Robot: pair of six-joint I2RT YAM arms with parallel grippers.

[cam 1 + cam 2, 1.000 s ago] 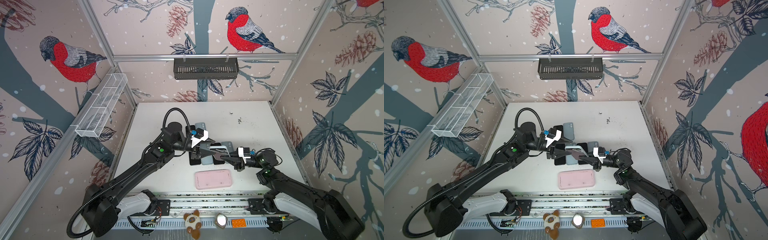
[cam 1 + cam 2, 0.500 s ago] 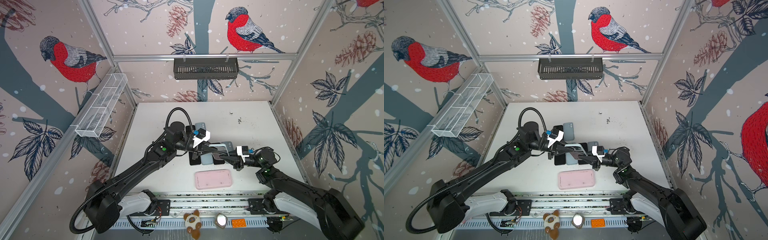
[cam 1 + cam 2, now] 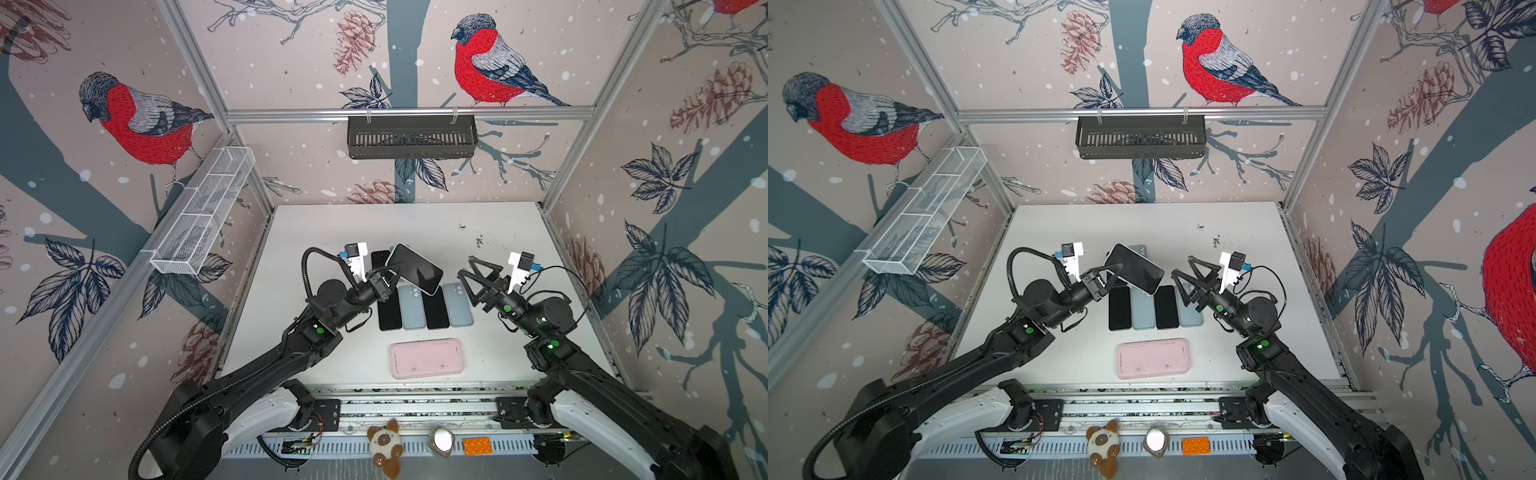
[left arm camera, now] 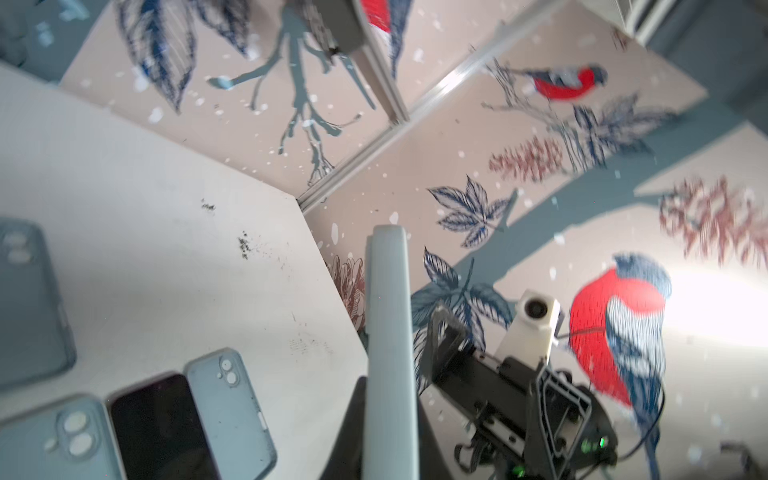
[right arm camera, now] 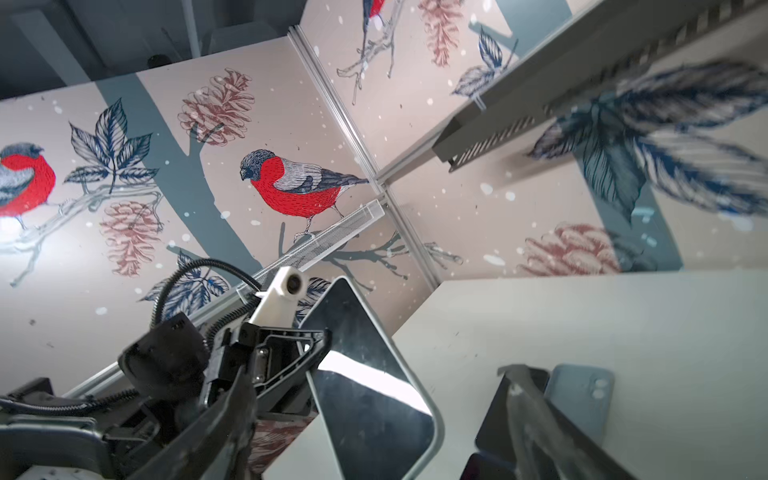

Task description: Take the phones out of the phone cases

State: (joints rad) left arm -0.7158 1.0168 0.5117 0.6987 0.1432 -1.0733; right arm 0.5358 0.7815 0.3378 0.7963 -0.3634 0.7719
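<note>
And here we have the left gripper (image 3: 385, 275) clamped on the left end of the phone (image 3: 415, 268), which hangs tilted in the air above the far end of the row of handsets (image 3: 424, 309) on the white table (image 3: 332, 232). The right gripper (image 3: 467, 268) waits just to the phone's right, jaws spread wide, holding nothing and touching nothing.

We see a glossy black screen framed by a thin pale rim. That rim is the case (image 4: 388, 332), blue-grey and matte, and the phone sits fully inside it, so the separation is not yet done.

We'd judge the phone light, rigid and slick, with glass that won't forgive a drop. The case looks soft and bendy, hugging every corner. Our pick is a hold on the case's lip at the free right corner, peeling it back, not a pinch across the glass. The pink case (image 3: 427, 358) lies alone near the front edge.
</note>
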